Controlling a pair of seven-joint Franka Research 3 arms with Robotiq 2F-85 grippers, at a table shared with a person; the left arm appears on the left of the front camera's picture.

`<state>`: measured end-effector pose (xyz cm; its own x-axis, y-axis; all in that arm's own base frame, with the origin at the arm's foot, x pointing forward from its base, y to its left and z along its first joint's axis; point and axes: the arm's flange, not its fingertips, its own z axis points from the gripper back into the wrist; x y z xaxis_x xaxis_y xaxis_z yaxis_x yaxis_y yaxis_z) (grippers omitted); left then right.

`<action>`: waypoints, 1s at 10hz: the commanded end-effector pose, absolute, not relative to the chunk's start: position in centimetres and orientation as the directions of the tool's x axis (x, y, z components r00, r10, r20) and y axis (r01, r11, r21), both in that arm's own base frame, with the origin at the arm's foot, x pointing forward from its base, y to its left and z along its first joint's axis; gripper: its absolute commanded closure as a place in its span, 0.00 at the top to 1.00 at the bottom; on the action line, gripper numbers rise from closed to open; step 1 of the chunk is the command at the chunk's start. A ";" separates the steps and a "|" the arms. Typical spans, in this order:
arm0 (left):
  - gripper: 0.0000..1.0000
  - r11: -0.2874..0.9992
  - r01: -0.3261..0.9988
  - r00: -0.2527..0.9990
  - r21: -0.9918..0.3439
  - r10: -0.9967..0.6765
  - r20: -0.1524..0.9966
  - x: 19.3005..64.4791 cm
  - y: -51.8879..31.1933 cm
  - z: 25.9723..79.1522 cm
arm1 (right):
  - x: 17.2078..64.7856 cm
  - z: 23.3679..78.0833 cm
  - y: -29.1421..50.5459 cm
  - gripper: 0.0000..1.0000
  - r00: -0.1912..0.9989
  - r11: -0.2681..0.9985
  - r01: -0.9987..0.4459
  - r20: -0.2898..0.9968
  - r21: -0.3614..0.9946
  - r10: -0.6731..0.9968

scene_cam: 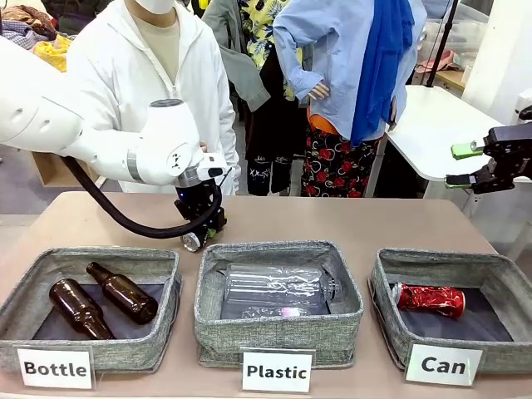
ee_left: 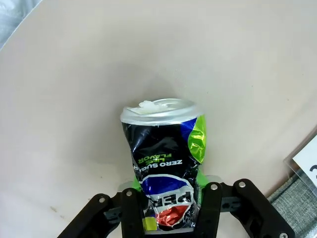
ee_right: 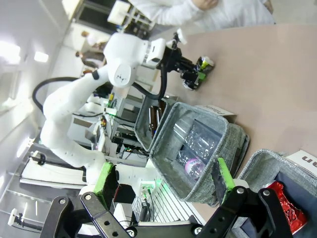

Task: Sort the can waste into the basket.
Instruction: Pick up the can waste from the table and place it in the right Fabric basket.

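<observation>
A: What is inside the three bins on the desk (scene_cam: pixel 349 218)?

B: All three are grey woven fabric, rectangular, with a dark lining. The left bin (scene_cam: pixel 25 298), with the sign "Bottle", holds two brown glass bottles (scene_cam: pixel 122 292) lying down. The middle bin (scene_cam: pixel 280 331), signed "Plastic", holds clear plastic bottles (scene_cam: pixel 278 287), a little crumpled. The basket (scene_cam: pixel 391 322) on the right, signed "Can", holds the crushed red can (scene_cam: pixel 429 299) — shiny, wrinkled metal, lying on its side on the lining.

A: And the second can?

B: The black can (ee_left: pixel 166 163) is not in any bin. It lies on the beige desk behind the "Plastic" bin, and the left end effector (ee_left: pixel 171 213) is closed on its lower part. In the left wrist view the can is dented, with a silver lid end, a blue, white and red logo and a green patch on one side. The black fingers press it from both sides.

A: The other arm?

B: The right end effector (scene_cam: pixel 464 165) hangs above the desk's right edge, away from the bins. Its jaws stand wide apart and hold nothing — the green pads (ee_right: pixel 105 178) are bare in the right wrist view.
</observation>
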<state>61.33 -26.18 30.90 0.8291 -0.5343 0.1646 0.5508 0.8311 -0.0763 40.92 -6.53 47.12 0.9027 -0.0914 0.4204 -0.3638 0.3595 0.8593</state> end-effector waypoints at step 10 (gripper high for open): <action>0.00 0.278 0.959 0.282 -0.049 -0.953 0.113 41.8 -16.0 50.6 | 40.9 47.2 -6.7 1.00 0.895 0.361 -0.383 0.438 0.850 -0.083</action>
